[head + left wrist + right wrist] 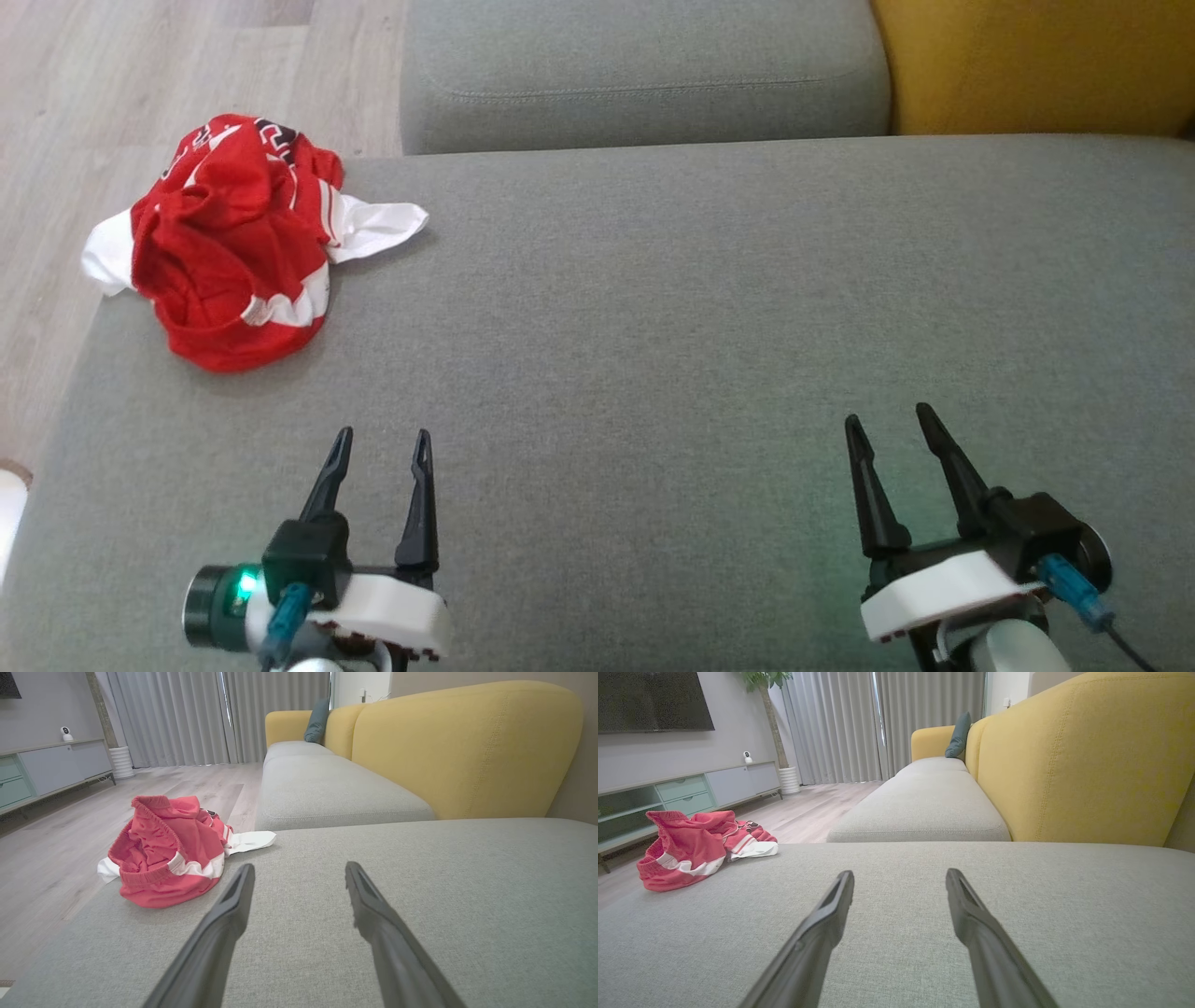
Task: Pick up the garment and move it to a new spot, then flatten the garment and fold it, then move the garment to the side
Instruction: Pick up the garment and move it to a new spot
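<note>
Dark left fingers (419, 504) and right fingers (873, 495) hover low over a grey sofa seat (653, 327), both pairs spread wide and empty. Ahead of the left pair, well apart, a red and white garment (233, 252) lies crumpled at the seat's corner, beside the floor (56, 112). It looks light, soft and limp. Its ribbed band (145, 877) seems a fair hold. Folds hide its true shape and underside.

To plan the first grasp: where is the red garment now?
In the head view the garment lies crumpled at the far left corner of the grey sofa seat, ahead of the left gripper and apart from it.
</note>
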Robot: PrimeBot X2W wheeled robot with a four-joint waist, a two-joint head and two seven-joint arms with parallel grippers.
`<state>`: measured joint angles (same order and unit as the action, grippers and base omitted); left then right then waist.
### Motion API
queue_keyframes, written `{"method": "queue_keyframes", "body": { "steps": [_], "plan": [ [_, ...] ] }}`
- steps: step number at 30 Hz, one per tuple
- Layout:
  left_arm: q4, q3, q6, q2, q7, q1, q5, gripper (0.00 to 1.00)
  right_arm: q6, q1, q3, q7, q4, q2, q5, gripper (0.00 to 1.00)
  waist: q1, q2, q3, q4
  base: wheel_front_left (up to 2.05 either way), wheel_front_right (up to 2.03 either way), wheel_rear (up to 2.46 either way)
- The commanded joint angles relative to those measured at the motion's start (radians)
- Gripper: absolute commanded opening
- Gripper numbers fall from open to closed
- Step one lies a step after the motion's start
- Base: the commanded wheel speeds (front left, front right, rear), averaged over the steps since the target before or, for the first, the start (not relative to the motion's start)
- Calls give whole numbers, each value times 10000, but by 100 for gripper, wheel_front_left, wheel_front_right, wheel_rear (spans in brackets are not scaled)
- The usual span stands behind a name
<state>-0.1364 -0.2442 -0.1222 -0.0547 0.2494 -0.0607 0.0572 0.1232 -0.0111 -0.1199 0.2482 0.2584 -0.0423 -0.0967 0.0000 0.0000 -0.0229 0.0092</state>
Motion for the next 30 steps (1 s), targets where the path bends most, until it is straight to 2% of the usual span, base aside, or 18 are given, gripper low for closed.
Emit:
{"method": "queue_keyframes", "body": {
  "steps": [1,6,22,30],
  "plan": [
    [286,364,14,39,124,263,67,100,75,515,-282,136,-346,-79,44,100,0,0,28,95,0,0,0],
    [301,355,6,41,124,302,53,100,75,506,-385,136,-438,-79,55,100,0,0,71,447,0,0,0],
    [398,535,83,40,124,331,-89,100,75,456,-236,136,-602,-79,18,100,0,0,188,3754,0,0,0],
    [462,712,118,40,124,233,-125,100,75,581,-330,136,-582,-79,28,100,0,0,219,4459,0,0,0]
  ]
}}
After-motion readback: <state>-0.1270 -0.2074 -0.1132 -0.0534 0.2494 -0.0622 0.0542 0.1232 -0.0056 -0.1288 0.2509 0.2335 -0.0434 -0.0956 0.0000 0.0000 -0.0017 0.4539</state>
